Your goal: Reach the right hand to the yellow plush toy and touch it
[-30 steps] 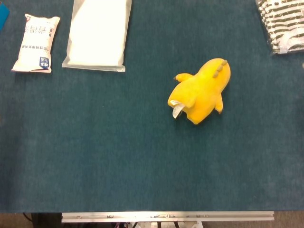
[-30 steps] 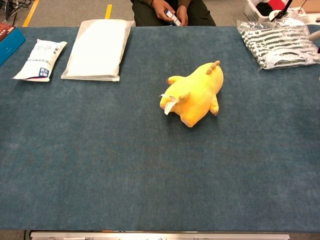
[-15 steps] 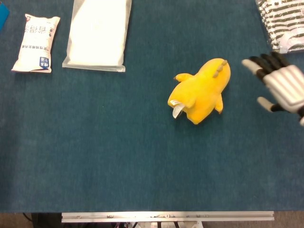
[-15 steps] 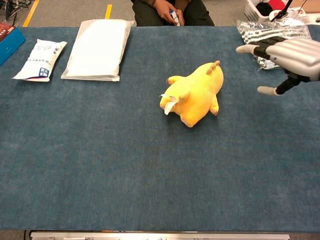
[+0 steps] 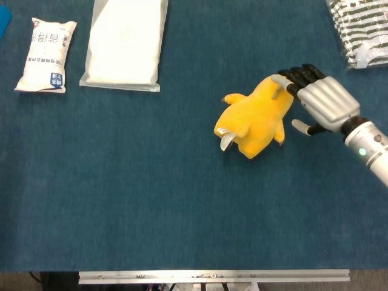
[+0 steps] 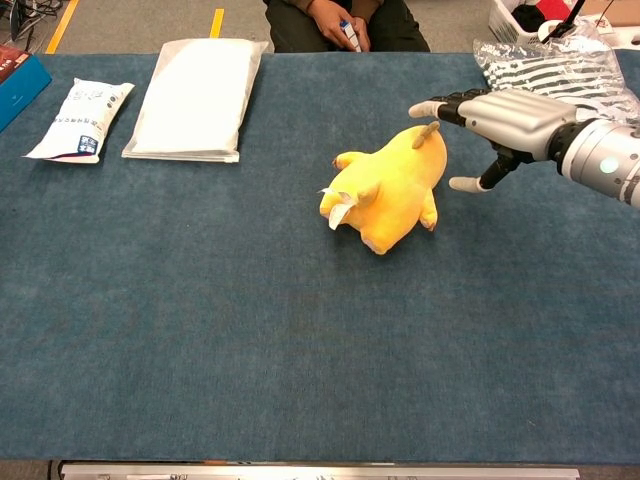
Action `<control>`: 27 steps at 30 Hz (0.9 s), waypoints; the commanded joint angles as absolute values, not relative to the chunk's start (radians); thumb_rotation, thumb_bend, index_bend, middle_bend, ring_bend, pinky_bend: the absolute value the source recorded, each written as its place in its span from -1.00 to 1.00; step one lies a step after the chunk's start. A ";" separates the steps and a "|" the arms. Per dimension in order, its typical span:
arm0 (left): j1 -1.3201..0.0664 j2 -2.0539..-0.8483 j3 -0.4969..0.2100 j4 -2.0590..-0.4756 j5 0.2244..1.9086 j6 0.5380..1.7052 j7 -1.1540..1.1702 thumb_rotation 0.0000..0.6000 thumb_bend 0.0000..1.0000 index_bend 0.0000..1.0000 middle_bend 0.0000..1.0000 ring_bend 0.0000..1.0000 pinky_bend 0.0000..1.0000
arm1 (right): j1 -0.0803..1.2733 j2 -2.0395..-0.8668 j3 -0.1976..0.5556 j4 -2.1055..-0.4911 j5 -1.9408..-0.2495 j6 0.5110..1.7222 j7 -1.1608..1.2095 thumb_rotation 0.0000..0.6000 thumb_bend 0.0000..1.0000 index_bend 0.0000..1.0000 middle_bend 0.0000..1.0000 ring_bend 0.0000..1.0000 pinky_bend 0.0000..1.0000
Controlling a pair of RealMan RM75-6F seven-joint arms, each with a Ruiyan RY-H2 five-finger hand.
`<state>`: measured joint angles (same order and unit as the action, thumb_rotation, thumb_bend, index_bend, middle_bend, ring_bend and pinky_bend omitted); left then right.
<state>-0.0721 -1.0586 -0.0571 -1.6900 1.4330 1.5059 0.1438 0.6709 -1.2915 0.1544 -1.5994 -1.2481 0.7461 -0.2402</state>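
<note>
The yellow plush toy (image 5: 254,116) lies on its belly on the blue table cover, right of centre, also seen in the chest view (image 6: 385,188). My right hand (image 5: 318,98) comes in from the right with fingers spread and holds nothing. Its fingertips (image 5: 282,79) reach the toy's upper right end, at or just over the small spikes. In the chest view the right hand (image 6: 505,115) hovers beside the toy's top, thumb hanging below. Contact looks light; I cannot tell if it presses. My left hand is in neither view.
A white flat bag (image 5: 125,42) and a small white packet of disposable underwear lie at the back left. A striped plastic-wrapped bundle (image 6: 560,85) sits back right, behind my right arm. A seated person (image 6: 340,20) is beyond the far edge.
My right hand entered from the right and swept left across the table to the toy's upper end. The toy has not shifted.
</note>
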 commanded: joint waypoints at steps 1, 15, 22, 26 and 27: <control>-0.072 -1.058 -0.057 -1.691 1.433 1.506 0.143 1.00 -0.23 -0.03 -0.05 -0.28 -0.17 | 0.683 -1.302 0.149 -1.585 -1.239 0.731 -0.214 0.95 -0.45 -1.00 -0.86 -1.00 -1.00; -0.074 -1.058 -0.057 -1.698 1.434 1.497 0.147 1.00 -0.23 -0.03 -0.05 -0.28 -0.17 | 0.712 -1.302 0.109 -1.570 -1.229 0.681 -0.142 0.93 -0.45 -1.00 -0.85 -1.00 -1.00; -0.075 -1.060 -0.054 -1.698 1.438 1.494 0.154 1.00 -0.23 -0.03 -0.05 -0.28 -0.17 | 0.698 -1.272 0.115 -1.609 -1.260 0.750 -0.128 0.93 -0.45 -1.00 -0.85 -1.00 -1.00; -0.076 -1.062 -0.056 -1.698 1.437 1.493 0.156 1.00 -0.23 -0.03 -0.05 -0.28 -0.17 | 0.699 -1.279 0.102 -1.598 -1.254 0.745 -0.124 0.93 -0.45 -1.00 -0.85 -1.00 -1.00; -0.076 -1.062 -0.056 -1.699 1.437 1.493 0.156 1.00 -0.23 -0.03 -0.05 -0.28 -0.17 | 0.700 -1.283 0.098 -1.592 -1.251 0.740 -0.123 0.93 -0.45 -1.00 -0.85 -1.00 -1.00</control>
<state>-0.0763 -1.0619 -0.0562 -1.6986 1.4372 1.4934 0.1555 0.6991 -1.2793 0.1015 -1.5963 -1.2535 0.7439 -0.1243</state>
